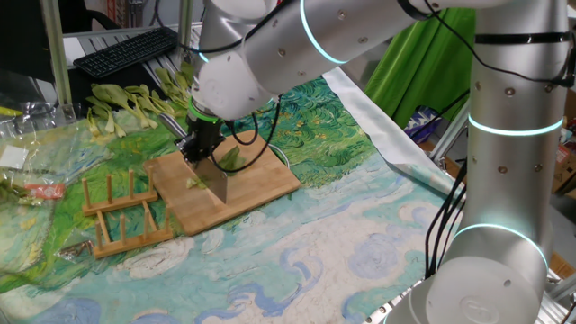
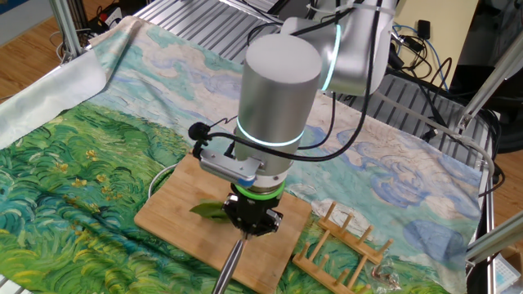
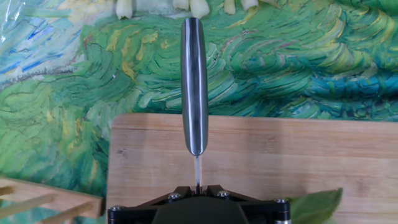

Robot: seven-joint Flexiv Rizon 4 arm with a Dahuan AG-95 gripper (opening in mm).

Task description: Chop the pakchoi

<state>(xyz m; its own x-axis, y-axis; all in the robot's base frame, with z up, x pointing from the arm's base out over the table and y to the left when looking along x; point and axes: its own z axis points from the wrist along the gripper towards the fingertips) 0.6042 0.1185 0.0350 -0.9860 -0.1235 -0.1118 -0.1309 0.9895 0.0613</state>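
My gripper (image 1: pixel 202 153) is shut on a knife (image 1: pixel 214 177) and holds it over the wooden cutting board (image 1: pixel 261 184), blade edge down on the board. The pakchoi (image 1: pixel 233 158), a small green leaf and stalk, lies on the board just right of the blade. A small cut piece (image 1: pixel 193 183) lies left of it. In the other fixed view the gripper (image 2: pixel 253 224) stands over the leaf (image 2: pixel 207 210), with the knife handle (image 2: pixel 231 265) pointing at the camera. In the hand view the gripper (image 3: pixel 198 186) clamps the knife (image 3: pixel 194 87); the leaf tip (image 3: pixel 317 205) shows at bottom right.
A group of larger whole pakchoi stalks (image 1: pixel 135 103) lies behind the board, near a keyboard (image 1: pixel 126 49). A wooden rack (image 1: pixel 121 211) stands left of the board and also shows in the other fixed view (image 2: pixel 343 245). A painted cloth (image 1: pixel 342 243) covers the table.
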